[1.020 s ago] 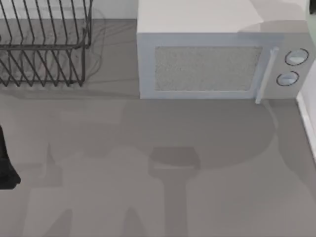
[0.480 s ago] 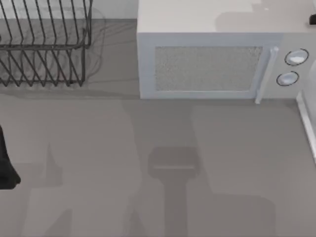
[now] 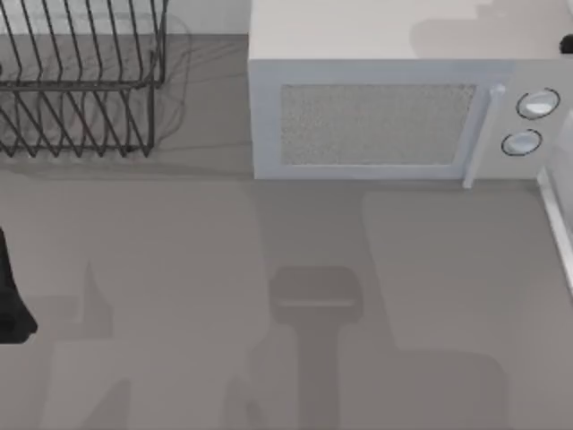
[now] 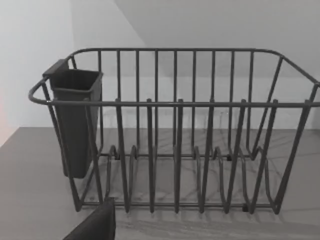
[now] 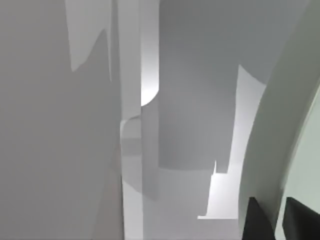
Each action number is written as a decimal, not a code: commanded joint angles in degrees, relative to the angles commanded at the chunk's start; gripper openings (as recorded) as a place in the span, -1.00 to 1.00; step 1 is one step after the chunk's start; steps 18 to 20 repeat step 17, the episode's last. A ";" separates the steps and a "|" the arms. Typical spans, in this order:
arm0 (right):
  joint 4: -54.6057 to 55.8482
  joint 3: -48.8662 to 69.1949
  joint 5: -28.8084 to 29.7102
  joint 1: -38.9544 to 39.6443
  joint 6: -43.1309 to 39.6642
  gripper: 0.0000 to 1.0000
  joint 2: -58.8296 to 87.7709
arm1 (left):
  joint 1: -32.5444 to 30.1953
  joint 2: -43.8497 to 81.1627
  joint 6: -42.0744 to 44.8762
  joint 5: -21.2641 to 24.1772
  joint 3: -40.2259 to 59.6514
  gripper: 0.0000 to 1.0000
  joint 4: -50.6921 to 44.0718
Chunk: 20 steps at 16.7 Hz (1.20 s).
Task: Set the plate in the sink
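The broad shadow on the table (image 3: 179,269) has slid further toward its right side since half a second ago, and the patch of shade on top of the microwave (image 3: 376,116) has shifted the same way. A second ago that shadow lay round and wide in front of the microwave door. A dark tip of the right arm (image 3: 567,42) stays at the right edge, above the microwave's front right corner. The right gripper (image 5: 280,210) pinches the plate (image 5: 307,160) by its rim, the pale green curve rising just beside its dark fingers (image 5: 257,222), with white panels close ahead. The left arm (image 3: 11,296) remains parked at the table's left edge, facing the rack (image 4: 175,103) and its dark cup (image 4: 75,120). Whether its grip is spread or pressed together cannot be told.
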 joint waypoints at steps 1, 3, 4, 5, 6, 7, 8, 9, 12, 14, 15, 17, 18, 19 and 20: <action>0.00 0.00 0.00 0.00 0.00 -0.55 0.00 | 0.00 0.00 0.00 0.00 0.00 1.00 0.00; 0.00 0.00 0.00 0.00 0.00 -0.25 0.00 | 0.00 0.00 0.00 0.00 0.00 1.00 0.00; 0.00 0.00 0.00 0.00 0.00 -0.10 0.00 | 0.00 0.00 0.00 0.00 0.00 1.00 0.00; 0.00 0.00 0.00 0.00 0.00 0.06 0.00 | 0.00 0.00 0.00 0.00 0.00 1.00 0.00; 0.00 0.00 0.00 0.00 0.00 0.21 0.00 | 0.00 0.00 0.00 0.00 0.00 1.00 0.00; 0.00 0.00 0.00 0.00 0.00 0.36 0.00 | 0.00 0.00 0.00 0.00 0.00 1.00 0.00; 0.00 0.00 0.00 0.00 0.00 0.51 0.00 | 0.00 0.00 0.00 0.00 0.00 1.00 0.00; 0.00 0.00 0.00 0.00 0.00 0.66 0.00 | 0.00 0.00 0.00 0.00 0.00 1.00 0.00; 0.00 0.00 0.00 0.00 0.00 1.00 0.00 | 0.00 0.00 0.00 0.00 0.00 1.00 0.00; 0.00 0.00 0.00 0.00 0.00 1.00 0.00 | 0.00 0.00 0.00 0.00 0.00 1.00 0.00; 0.00 0.00 0.00 0.00 0.00 1.00 0.00 | 0.00 0.00 0.00 0.00 0.00 1.00 0.00; 0.00 0.00 0.00 0.00 0.00 1.00 0.00 | 0.00 0.00 0.00 0.00 0.00 1.00 0.00; 0.00 0.00 0.00 0.00 0.00 1.00 0.00 | 0.00 0.00 0.00 0.00 0.00 1.00 0.00; 0.00 0.00 0.00 0.00 0.00 1.00 0.00 | 0.00 0.00 0.00 0.00 0.00 1.00 0.00; 0.00 0.00 0.00 0.00 0.00 1.00 0.00 | 0.00 0.00 0.00 0.00 0.00 1.00 0.00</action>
